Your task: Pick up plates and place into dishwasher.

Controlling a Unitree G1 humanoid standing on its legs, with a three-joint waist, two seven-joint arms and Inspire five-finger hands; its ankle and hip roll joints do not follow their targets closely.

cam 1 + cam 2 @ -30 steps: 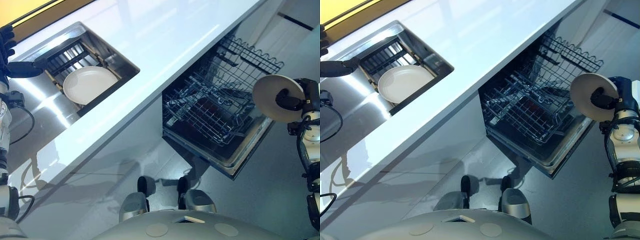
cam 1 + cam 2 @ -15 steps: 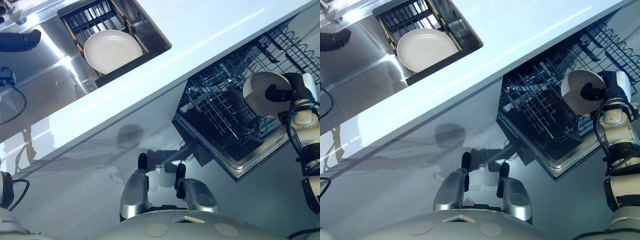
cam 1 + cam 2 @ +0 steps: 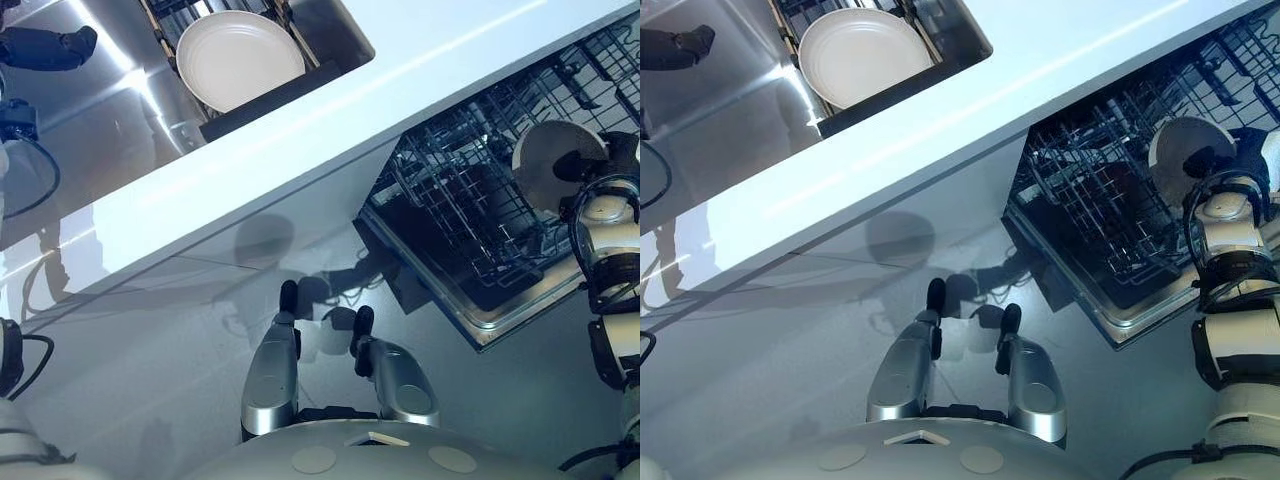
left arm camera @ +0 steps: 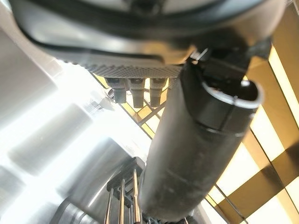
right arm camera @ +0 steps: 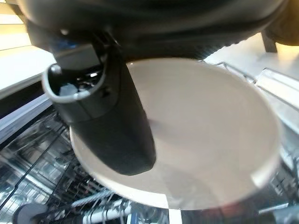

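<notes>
Since 1.0 s ago the camera has swung, so the whole scene sits differently in both eye views. Relative to the dishwasher, plate 1 (image 3: 545, 160) has travelled from beyond the outer edge of the lower rack (image 3: 460, 210) to a position above it.

Nearest the robot, the dishwasher door (image 3: 500, 322) lies folded down, with the wire rack drawn out over it. No plate can be made out between the rack's tines.

Above the rack's right part, the right hand (image 5: 112, 126) is clenched on plate 1, its thumb pressed across the plate's face. The plate is held tilted and appears clear of the wires.

Beyond, the white bench (image 3: 450, 60) runs across above the machine. Farther still, plate 2 (image 3: 240, 58) lies flat on a dark grid in the sink (image 3: 340, 30), untouched. Farthest, left of the sink, the left hand (image 3: 45, 47) is released and carries nothing.

Progress, as judged: plate 1 is lifted and carried over but not yet seated. Lowering it between the tines remains, followed by the full cycle for plate 2.
</notes>
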